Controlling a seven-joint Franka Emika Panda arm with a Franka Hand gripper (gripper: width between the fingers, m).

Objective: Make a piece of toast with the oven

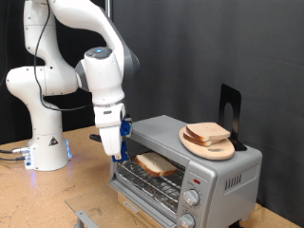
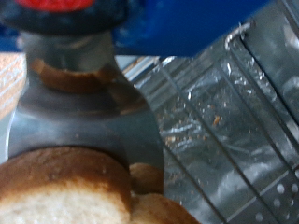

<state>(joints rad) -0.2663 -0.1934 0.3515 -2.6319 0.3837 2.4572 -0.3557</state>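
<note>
The silver oven (image 1: 223,166) stands at the exterior view's lower right with its front open. A pale slice of toast (image 1: 155,163) lies on a spatula's blade over the wire rack (image 1: 152,185) in the opening. My gripper (image 1: 114,152) points down at the oven's left front corner, just left of that slice. In the wrist view the toast (image 2: 56,191) fills the near corner right on the blade of the metal spatula that my gripper holds, with the wire rack (image 2: 220,131) beyond it. The slice is not between the fingers.
A round wooden plate (image 1: 220,150) with more bread slices (image 1: 207,133) rests on the oven's roof. A black stand (image 1: 231,109) rises behind it. Two knobs (image 1: 195,180) sit on the oven's right panel. The arm's white base (image 1: 47,142) stands at the left.
</note>
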